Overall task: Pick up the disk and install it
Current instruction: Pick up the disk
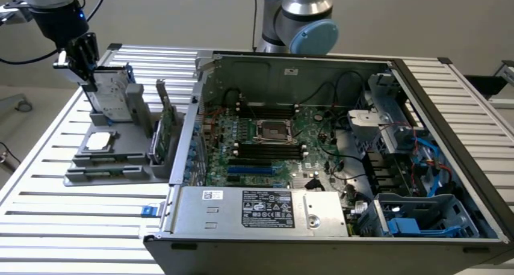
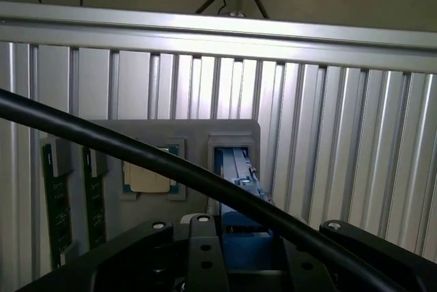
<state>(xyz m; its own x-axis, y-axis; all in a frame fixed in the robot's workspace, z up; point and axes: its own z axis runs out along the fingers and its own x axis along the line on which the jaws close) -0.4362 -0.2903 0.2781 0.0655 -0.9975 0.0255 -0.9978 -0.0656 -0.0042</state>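
Note:
The disk point(image 1: 111, 95), silver-grey in a blue carrier, stands on edge at the back slot of the grey holder point(image 1: 105, 163) at the exterior view's left. My gripper point(image 1: 83, 75) comes down from above and is shut on the disk's upper end. In the wrist view the disk's blue carrier point(image 2: 240, 227) runs from between my gripper's point(image 2: 239, 254) black fingers point(image 2: 201, 244) down to the holder's slot point(image 2: 232, 159). I cannot tell whether the disk's lower end still rests in that slot.
The holder also carries a small square silver chip point(image 1: 99, 141) and a thin green card point(image 1: 163, 136) on edge. The open computer case point(image 1: 321, 136) lies to the right, with a blue drive cage point(image 1: 425, 218) at its front corner. A black cable point(image 2: 136, 152) crosses the wrist view.

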